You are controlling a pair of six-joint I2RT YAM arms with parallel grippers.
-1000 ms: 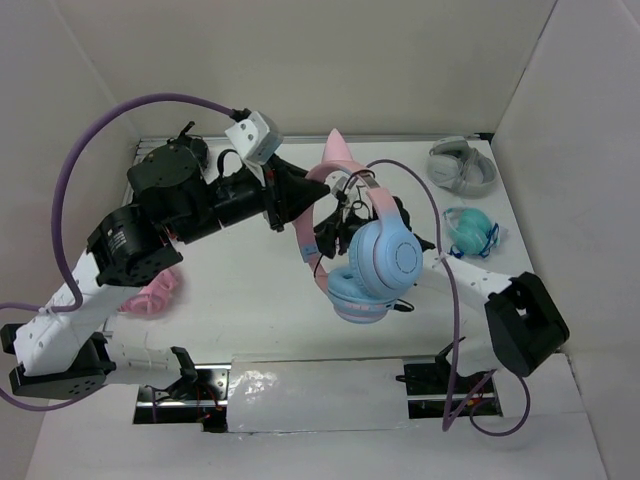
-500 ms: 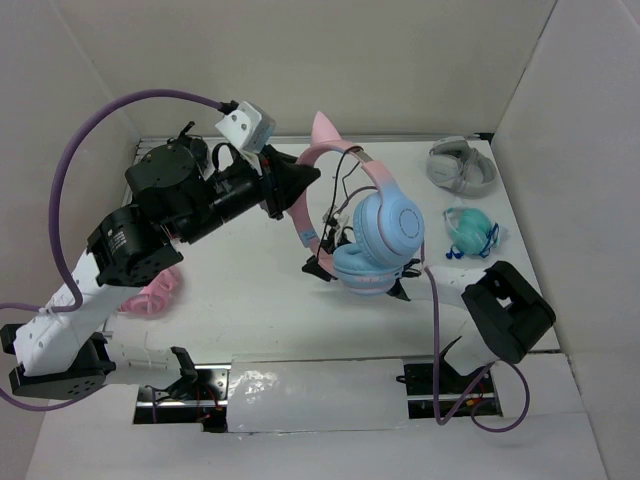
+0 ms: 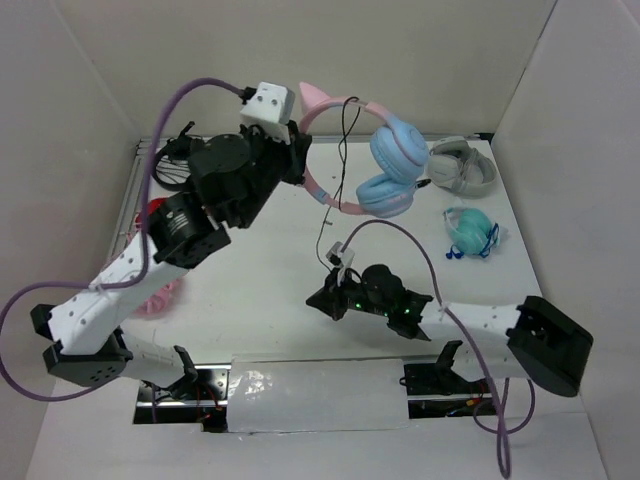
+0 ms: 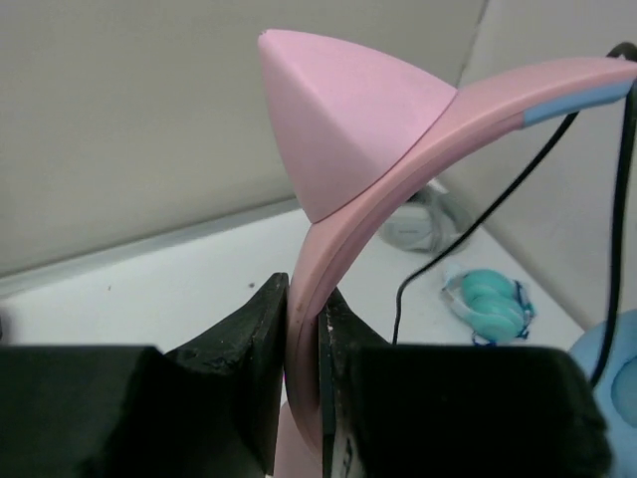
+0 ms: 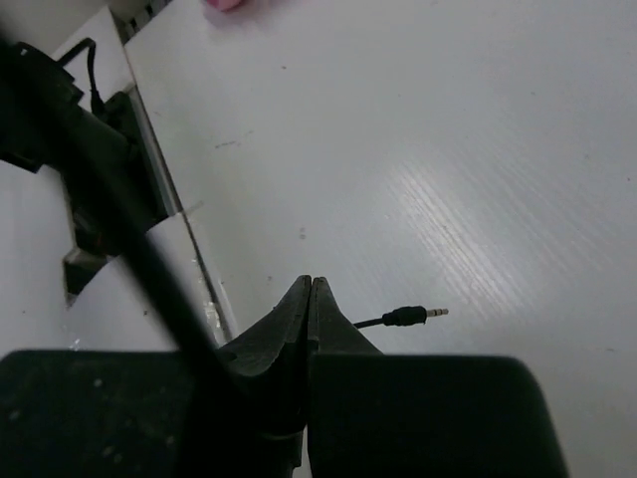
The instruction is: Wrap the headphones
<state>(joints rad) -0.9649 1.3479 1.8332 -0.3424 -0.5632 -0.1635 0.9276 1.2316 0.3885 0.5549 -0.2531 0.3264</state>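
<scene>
The headphones [image 3: 393,165], with a pink cat-ear headband [image 4: 398,189] and light-blue ear cups, hang in the air at the back of the table. My left gripper [image 3: 300,160] is shut on the headband just below one cat ear [image 4: 338,119], which its fingers [image 4: 249,339] pinch from both sides. The thin black cable [image 3: 343,150] drops from the headband down to my right gripper [image 3: 318,300], low over the table's front middle. That gripper [image 5: 311,299] is shut on the cable near its end. The plug [image 5: 413,316] sticks out beside the jaws.
Grey-white headphones [image 3: 462,165] lie at the back right, and teal headphones [image 3: 470,230] lie in front of them. A pink item [image 3: 155,295] and a red one [image 3: 150,215] sit at the left edge. White walls enclose the back and sides.
My left arm has carried the headphones toward the back. My right gripper has left the ear cups, come down to the front middle and shut on the cable.
</scene>
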